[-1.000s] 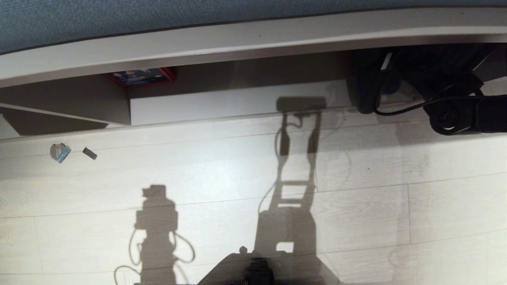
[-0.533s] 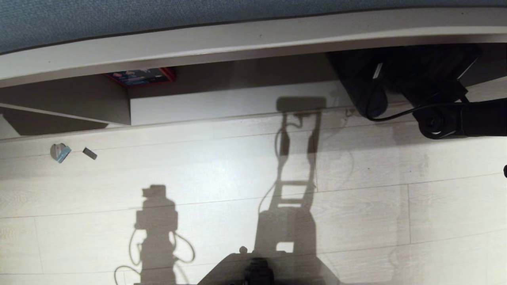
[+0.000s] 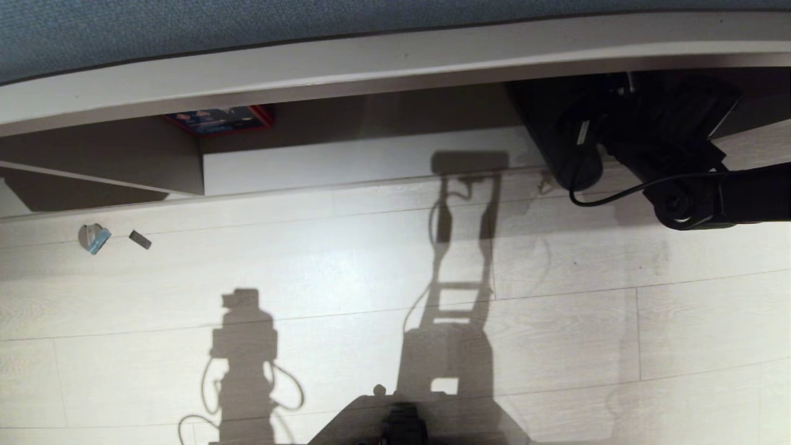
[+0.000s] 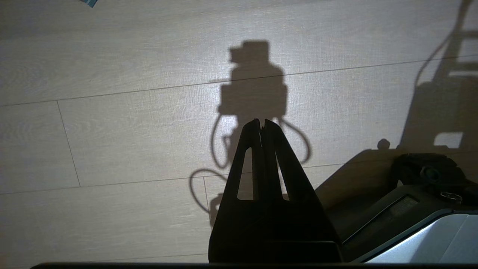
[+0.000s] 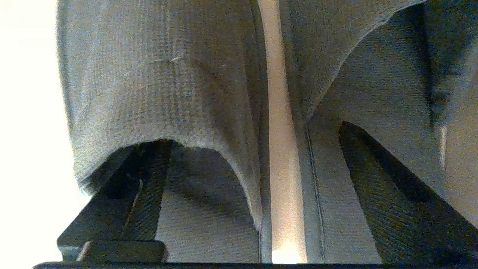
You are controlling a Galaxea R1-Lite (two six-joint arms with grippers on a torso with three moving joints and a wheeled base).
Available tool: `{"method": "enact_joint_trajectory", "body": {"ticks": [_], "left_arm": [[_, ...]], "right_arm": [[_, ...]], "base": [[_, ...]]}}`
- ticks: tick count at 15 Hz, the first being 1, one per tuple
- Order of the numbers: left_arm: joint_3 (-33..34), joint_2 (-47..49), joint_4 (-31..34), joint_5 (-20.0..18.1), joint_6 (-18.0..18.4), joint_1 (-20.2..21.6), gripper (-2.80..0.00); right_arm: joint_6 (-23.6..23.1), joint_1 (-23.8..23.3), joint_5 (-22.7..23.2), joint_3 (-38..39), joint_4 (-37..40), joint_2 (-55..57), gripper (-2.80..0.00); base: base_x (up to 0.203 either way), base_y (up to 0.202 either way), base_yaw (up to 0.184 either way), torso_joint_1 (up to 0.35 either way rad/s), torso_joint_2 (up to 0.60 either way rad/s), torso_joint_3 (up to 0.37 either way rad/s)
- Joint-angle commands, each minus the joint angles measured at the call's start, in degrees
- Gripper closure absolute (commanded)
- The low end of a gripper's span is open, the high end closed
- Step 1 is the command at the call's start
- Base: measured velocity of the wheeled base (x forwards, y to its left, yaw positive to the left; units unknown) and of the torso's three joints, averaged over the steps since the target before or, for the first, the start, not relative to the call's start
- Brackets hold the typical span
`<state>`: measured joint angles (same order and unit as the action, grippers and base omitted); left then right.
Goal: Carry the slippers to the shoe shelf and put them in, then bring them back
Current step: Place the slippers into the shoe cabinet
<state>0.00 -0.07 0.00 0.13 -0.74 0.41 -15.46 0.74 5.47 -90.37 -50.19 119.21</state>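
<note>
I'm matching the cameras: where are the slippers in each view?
Head view: slippers upper right, at the mouth of the shoe shelf.
Left wrist view: not in it.
Right wrist view: slippers fill the picture, side by side.
Shared landmark: left arm's shadow, head and left wrist views.

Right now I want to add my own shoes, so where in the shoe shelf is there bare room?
The shoe shelf has a bare stretch of pale base board, between the upright panel with the red box and the slippers. The right end is crowded: the right pincer stands open around the slippers there.
</note>
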Motion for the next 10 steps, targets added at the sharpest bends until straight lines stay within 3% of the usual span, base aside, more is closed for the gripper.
{"method": "enact_joint_trajectory", "body": {"ticks": [1,6,10], "left_arm": [[0.00,0.07,0.00,0.04,0.04,0.02,0.00],[0.00,0.07,0.00,0.04,0.13,0.02,0.00],[0.00,0.07,0.00,0.04,0.04,0.02,0.00]], "right_arm": [[-0.52,0.05,0.08,3.43,-0.51,-3.53,-2.80],[-2.27,0.05,0.50,10.43,-2.47,-10.13,-2.80],[-2.73,0.05,0.56,19.05,0.39,-15.64,-2.80]], "base": [[0.000,0.000,0.000,0.000,0.00,0.000],[0.000,0.000,0.000,0.000,0.00,0.000],[0.000,0.000,0.000,0.000,0.00,0.000]]}}
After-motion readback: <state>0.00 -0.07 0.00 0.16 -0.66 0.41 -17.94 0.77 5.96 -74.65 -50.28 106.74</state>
